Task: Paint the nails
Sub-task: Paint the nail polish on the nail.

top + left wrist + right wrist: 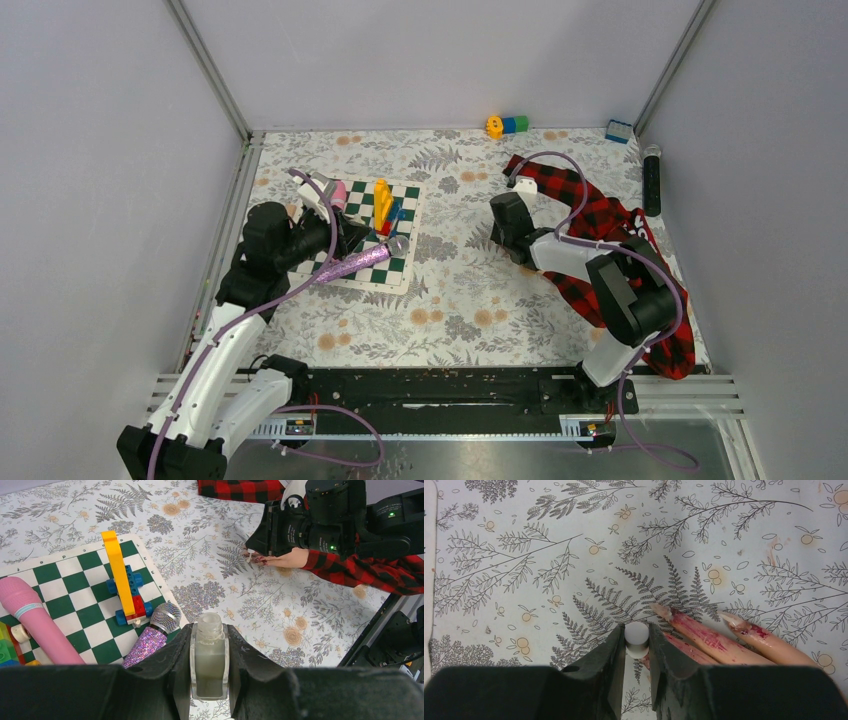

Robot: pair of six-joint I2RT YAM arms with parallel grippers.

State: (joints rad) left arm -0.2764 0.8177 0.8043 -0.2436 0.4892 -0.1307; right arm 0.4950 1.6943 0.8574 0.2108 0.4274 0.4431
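Note:
My left gripper (209, 647) is shut on an open glass polish bottle (209, 662) of pale liquid and holds it nearly on its side over the mat's edge; it also shows in the top view (345, 238). My right gripper (637, 641) is shut on a small white brush cap (637, 637), low over the cloth beside the dummy hand's fingers (711, 641). The nails (664, 611) at the fingertips are pale and smeared red. In the left wrist view the dummy hand (287, 559) pokes from a plaid sleeve (360, 570) under my right gripper (255, 550).
A checkered mat (402, 262) holds a glitter microphone (360, 262), a pink microphone (30, 615) and a yellow-blue block toy (122, 580). Coloured blocks (507, 125), a blue block (619, 131) and a black cylinder (652, 180) lie at the back. The plaid sleeve (600, 215) runs under my right arm.

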